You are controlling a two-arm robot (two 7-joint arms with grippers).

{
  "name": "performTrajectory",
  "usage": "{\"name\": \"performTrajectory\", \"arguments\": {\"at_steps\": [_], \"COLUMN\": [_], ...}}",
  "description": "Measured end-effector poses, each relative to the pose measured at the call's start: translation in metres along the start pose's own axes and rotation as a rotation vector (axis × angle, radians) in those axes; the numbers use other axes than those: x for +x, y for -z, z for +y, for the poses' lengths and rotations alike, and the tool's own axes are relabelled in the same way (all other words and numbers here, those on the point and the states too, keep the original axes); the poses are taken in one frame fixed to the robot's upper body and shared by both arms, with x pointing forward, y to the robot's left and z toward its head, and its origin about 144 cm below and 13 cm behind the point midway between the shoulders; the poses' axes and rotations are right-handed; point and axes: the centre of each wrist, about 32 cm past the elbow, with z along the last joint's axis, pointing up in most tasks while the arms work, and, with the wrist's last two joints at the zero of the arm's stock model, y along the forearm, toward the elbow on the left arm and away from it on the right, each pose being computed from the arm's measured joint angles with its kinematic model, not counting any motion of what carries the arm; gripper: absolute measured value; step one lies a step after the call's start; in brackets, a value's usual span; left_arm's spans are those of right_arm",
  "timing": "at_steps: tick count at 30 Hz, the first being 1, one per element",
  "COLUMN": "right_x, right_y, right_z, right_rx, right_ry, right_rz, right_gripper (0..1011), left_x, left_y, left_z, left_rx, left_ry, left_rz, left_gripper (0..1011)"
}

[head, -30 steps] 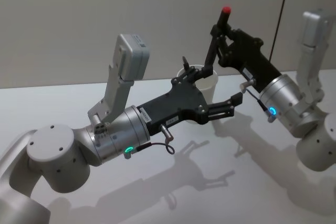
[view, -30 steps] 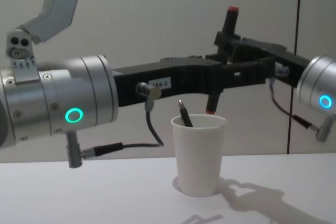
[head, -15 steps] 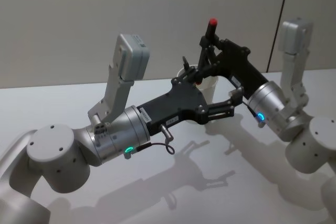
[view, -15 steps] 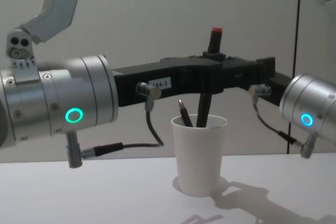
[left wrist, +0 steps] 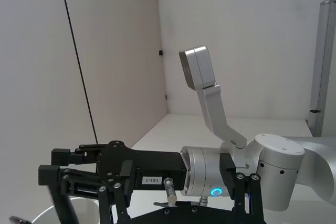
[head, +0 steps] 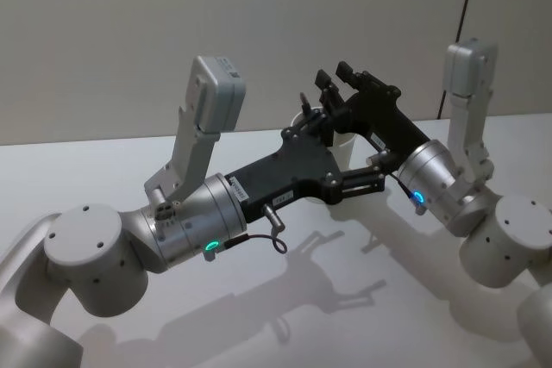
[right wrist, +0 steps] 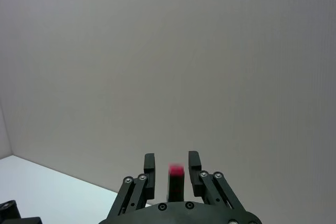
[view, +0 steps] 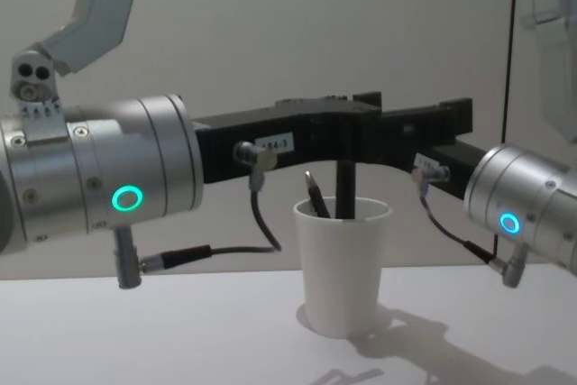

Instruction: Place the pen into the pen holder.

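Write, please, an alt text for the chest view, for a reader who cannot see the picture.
A white paper cup stands on a pale table, with a black pen upright in it and a second pen leaning at its rim. The right gripper is above the cup, around the upright pen's top, and the left arm crosses the foreground.

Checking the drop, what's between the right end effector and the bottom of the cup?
In the chest view, the pen runs from the right end effector into the pen holder, beside another pen.
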Motion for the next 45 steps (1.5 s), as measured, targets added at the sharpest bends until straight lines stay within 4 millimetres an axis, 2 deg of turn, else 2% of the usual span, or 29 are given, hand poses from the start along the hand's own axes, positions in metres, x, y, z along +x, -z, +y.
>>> {"name": "performTrajectory", "arguments": {"at_steps": [1,5,6,11,12,15,16,20,23,32,45], "right_x": [0.0,0.0,-0.001,-0.001,-0.001,-0.001,-0.001,-0.001,-0.001,-0.001,0.002], "right_y": [0.0,0.002,0.002,0.003,0.003,0.003,0.003,0.002,0.0,-0.007,-0.016], "right_z": [0.0,0.001,0.001,0.001,0.001,0.001,0.001,0.001,-0.001,-0.011,-0.038], "right_rx": [-0.001,-0.003,-0.004,-0.006,-0.006,-0.007,-0.007,-0.004,0.003,0.022,0.025], "right_ry": [0.0,-0.001,-0.001,-0.002,-0.002,-0.002,-0.002,-0.003,-0.003,0.012,0.093], "right_rz": [0.0,0.0,0.0,0.0,0.0,0.0,0.0,-0.001,0.002,0.01,0.002], "right_gripper": [402,474,540,683,743,799,853,955,1001,1002,1001], "left_x": [0.0,0.0,0.0,0.0,0.0,0.0,0.0,0.0,0.0,0.0,0.0], "left_y": [0.0,0.0,0.0,0.0,0.0,0.0,0.0,0.0,0.0,0.0,0.0], "left_z": [0.0,0.0,0.0,0.0,0.0,0.0,0.0,0.0,0.0,0.0,0.0], "left_rx": [0.0,0.0,0.0,0.0,0.0,0.0,0.0,0.0,0.0,0.0,0.0], "left_ry": [0.0,0.0,0.0,0.0,0.0,0.0,0.0,0.0,0.0,0.0,0.0], "left_rz": [0.0,0.0,0.0,0.0,0.0,0.0,0.0,0.0,0.0,0.0,0.0], "left_gripper": [1001,1001,1001,1001,1001,1001,1001,1001,1001,1001,1001]}}
